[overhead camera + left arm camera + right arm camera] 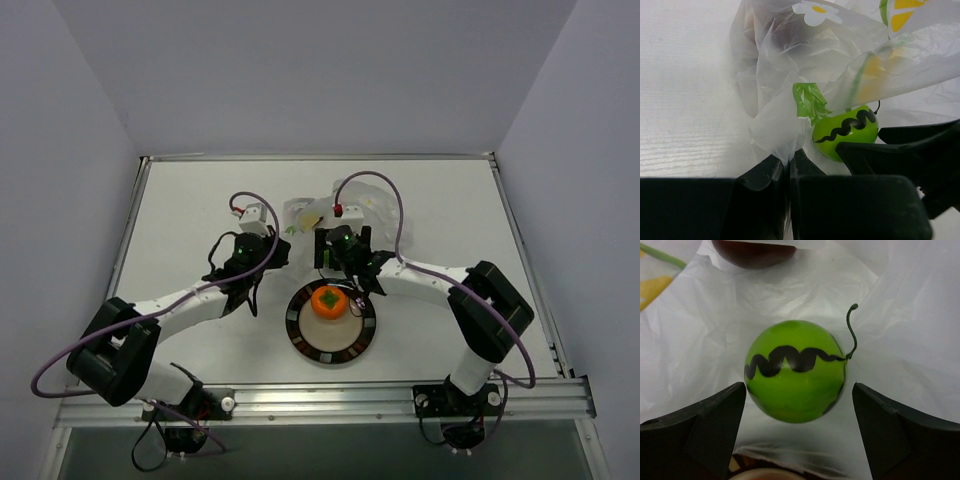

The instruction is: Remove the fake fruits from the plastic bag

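At the left, a fold of the plastic bag [790,55] is pinched by the left tool [789,167]. The green fruit [795,372] is seen lying on the film inside, the maroon fruit [752,250] beyond it; the orange fruit [330,301] is set on the plate [300,338]. The right tool [799,390] is spread around the green fruit, untouched. If closed off-centre, the glossy ball could be squirted away; if film is caught, the bag could be dragged from the pinch.

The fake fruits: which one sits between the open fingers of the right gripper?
The bright green one with the black wavy stripe. The maroon one lies farther back in the plastic bag; the orange one sits on the plate.
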`<action>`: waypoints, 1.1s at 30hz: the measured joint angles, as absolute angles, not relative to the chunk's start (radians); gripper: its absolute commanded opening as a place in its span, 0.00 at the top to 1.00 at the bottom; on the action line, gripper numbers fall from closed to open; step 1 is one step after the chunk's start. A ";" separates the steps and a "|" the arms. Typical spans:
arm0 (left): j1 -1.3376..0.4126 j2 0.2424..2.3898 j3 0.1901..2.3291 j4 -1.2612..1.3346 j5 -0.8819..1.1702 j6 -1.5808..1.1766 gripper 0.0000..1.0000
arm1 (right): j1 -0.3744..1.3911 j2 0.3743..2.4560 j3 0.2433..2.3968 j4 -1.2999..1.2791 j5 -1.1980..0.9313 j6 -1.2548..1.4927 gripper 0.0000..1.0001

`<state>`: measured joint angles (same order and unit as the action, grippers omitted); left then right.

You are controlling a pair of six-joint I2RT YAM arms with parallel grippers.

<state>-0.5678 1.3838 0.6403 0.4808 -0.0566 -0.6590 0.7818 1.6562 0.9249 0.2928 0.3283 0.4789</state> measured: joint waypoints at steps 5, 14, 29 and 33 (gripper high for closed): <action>-0.569 1.384 0.640 0.484 -0.054 -0.659 0.98 | 0.772 1.758 0.993 0.299 0.353 0.479 0.21; -0.569 1.389 0.640 0.489 -0.045 -0.659 0.98 | 0.758 1.825 1.037 0.363 0.377 0.464 0.51; -0.569 1.398 0.640 0.492 -0.050 -0.658 0.98 | 0.790 1.515 0.920 0.437 0.186 0.414 0.59; -0.569 1.398 0.640 0.492 -0.051 -0.658 0.98 | 0.844 1.404 0.809 0.377 0.119 0.414 0.59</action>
<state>-0.5686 1.3975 0.6403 0.4915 -0.0505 -0.6579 0.8440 1.4040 0.8089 0.3767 0.1188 0.4141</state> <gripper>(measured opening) 0.028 0.707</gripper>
